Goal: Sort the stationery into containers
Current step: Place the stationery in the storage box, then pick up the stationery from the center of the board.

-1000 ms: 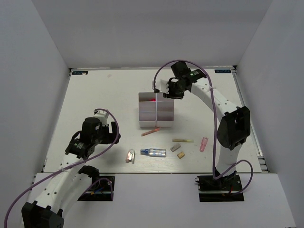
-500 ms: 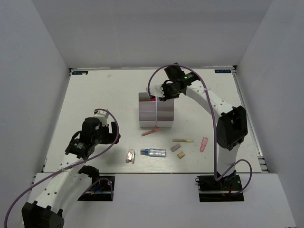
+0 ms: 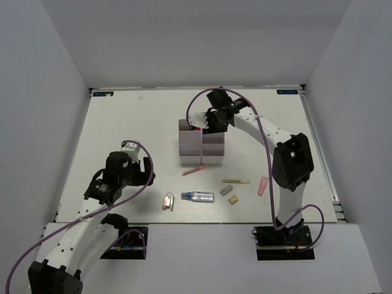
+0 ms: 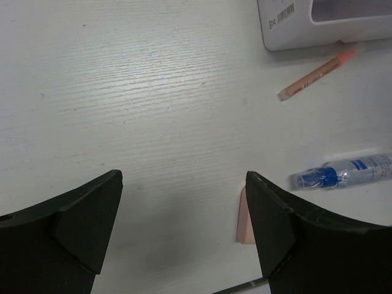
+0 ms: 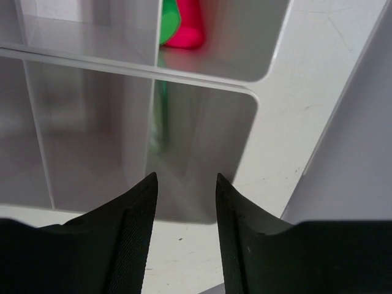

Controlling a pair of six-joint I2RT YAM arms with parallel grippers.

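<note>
White containers (image 3: 191,150) sit below the right gripper (image 5: 185,181), fingers apart and empty, while the left gripper (image 4: 182,179) hovers spread wide over the table (image 4: 122,92).

right tool (image 3: 207,122) above containers (image 3: 191,160) | pink stick (image 3: 194,171) just beside them | silver-blue tube (image 3: 199,196) near

We find the containers (image 3: 201,146) mid-bench (image 3: 122,122). Just before them lies a stick (image 3: 193,170), further before them a tube (image 3: 198,196), and front-left a stapler (image 3: 168,201). Front-right of them lie a second stick (image 3: 236,181), erasers (image 3: 226,191) and a capsule (image 3: 263,185).
</note>
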